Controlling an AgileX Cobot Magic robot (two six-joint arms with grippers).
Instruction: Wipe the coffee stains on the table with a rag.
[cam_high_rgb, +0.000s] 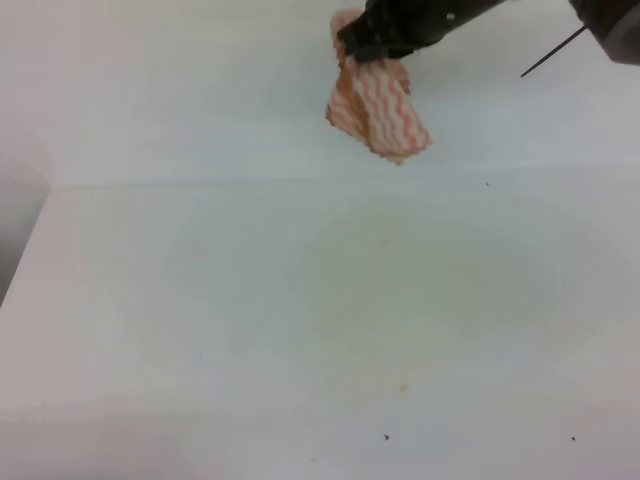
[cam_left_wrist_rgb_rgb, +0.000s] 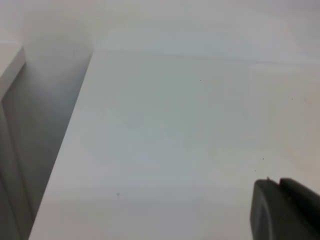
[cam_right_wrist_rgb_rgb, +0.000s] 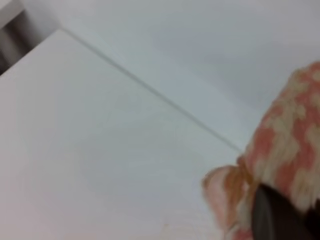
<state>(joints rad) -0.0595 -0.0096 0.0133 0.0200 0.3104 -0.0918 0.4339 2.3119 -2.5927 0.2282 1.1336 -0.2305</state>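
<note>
The right gripper (cam_high_rgb: 352, 48) is up near the top of the high view, jaws pinched tight on the rag (cam_high_rgb: 378, 105), which dangles clear of the table (cam_high_rgb: 200, 330) instead of lying on it. The rag's a thin cloth with that pink-red and white wavy zigzag, all bunched up and hanging down in a rough point. From the right wrist view it looks blurry, and the crumpled bit near the black fingers (cam_right_wrist_rgb_rgb: 272, 217) has an orange-brown tint to it.

As for the coffee stains (cam_high_rgb: 403, 384), all I can make out is a tiny faint yellowish spot toward the front middle of the table, plus a very pale smeary sheen around the middle that's hard to pin down. A few tiny dark specks sit near the front edge too.

The left gripper (cam_left_wrist_rgb_rgb: 285, 210) only pokes into the bottom right corner of its own camera as a dark block, cut off by the frame, so I can't tell if it's open or not. No containers anywhere.
</note>
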